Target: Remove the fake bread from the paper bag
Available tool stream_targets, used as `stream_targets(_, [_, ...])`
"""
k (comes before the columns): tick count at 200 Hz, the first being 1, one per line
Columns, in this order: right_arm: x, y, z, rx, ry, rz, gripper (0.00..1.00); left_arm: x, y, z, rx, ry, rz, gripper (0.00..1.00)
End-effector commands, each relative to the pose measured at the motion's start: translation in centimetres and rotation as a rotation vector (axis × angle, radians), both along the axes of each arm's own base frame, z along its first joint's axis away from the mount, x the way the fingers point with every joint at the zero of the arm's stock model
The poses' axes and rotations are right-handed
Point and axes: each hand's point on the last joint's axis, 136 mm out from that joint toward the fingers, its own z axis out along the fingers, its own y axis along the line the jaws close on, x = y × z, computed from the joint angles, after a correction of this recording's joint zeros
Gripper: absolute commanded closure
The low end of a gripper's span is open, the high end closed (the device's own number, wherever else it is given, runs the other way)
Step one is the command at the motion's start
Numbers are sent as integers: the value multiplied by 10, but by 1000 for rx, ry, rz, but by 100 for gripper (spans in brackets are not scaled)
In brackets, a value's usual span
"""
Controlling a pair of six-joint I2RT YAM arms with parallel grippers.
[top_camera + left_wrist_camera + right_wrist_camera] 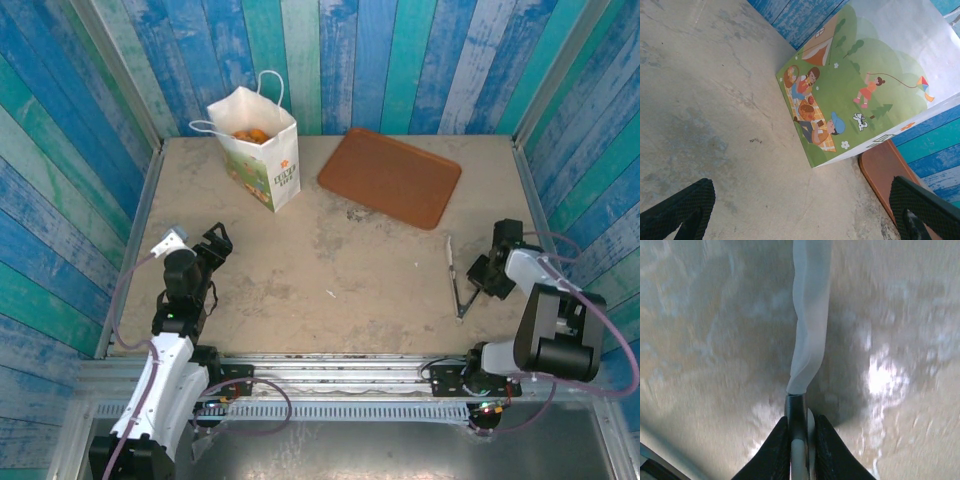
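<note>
The white paper carrier bag (268,172) with loop handles and a picnic print stands upright in the upper left of the top view. Golden-brown toy bread pieces (249,133) show in its open mouth. They look light, rigid and smooth. The bag looks flimsy and apt to tip, so reaching down through the mouth seems best. The left gripper (800,210) gapes wide, holding nothing. The right gripper (800,424) is clenched on thin pale tongs (809,315), at that view's lower right.

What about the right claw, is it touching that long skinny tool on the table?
Touching. The right wrist view shows the right gripper with both fingers pressed against the tool sandwiched between them.
</note>
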Motion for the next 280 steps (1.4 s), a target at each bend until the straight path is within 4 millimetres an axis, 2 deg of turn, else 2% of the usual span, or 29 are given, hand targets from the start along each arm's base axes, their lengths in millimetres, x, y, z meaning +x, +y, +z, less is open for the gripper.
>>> stream_targets(1, [22,-25,8,-71,-18,43,83,-2,3,-4,27,7,8,6])
stream_targets(40, [44,-40,7,-69,-39,67,83,-1,2,-1,18,5,5,6])
stream_targets(66, [47,-42,13,-65,-24,69,79,0,0,2,10,0,0,6])
stream_targets(84, [50,-31,26,-22,-83,87,71,0,0,5,11,2,-3,6])
stream_targets(95, [49,-26,40,-17,-138,92,58,0,-1,6,10,1,-6,6])
stream_targets(117, [47,-18,74,-21,-256,100,41,1,-3,9,6,-3,-20,6])
stream_targets(131, [55,5,100,43,-397,155,36,2,-5,12,6,-9,-32,6])
stream_targets(148, [72,50,133,129,-564,271,30,5,-9,13,0,-15,-53,6])
stream_targets(163, [86,94,151,159,-638,391,24,8,-14,15,-9,-24,-77,6])
stream_targets(170, [93,108,155,172,-654,427,22,10,-15,18,-12,-26,-87,6])
stream_targets(182, [106,133,152,188,-621,479,22,12,-18,19,-11,-16,-100,6])
stream_targets(203, [131,167,135,179,-494,554,22,15,-18,25,12,5,-108,6])
stream_targets(239, [178,201,95,118,-265,572,30,16,-11,45,48,15,-76,6])
stream_targets(261, [210,220,79,72,-221,581,31,17,-12,58,51,19,-82,6])
stream_targets(280, [233,236,66,70,-192,592,31,15,-15,57,33,68,-98,6])
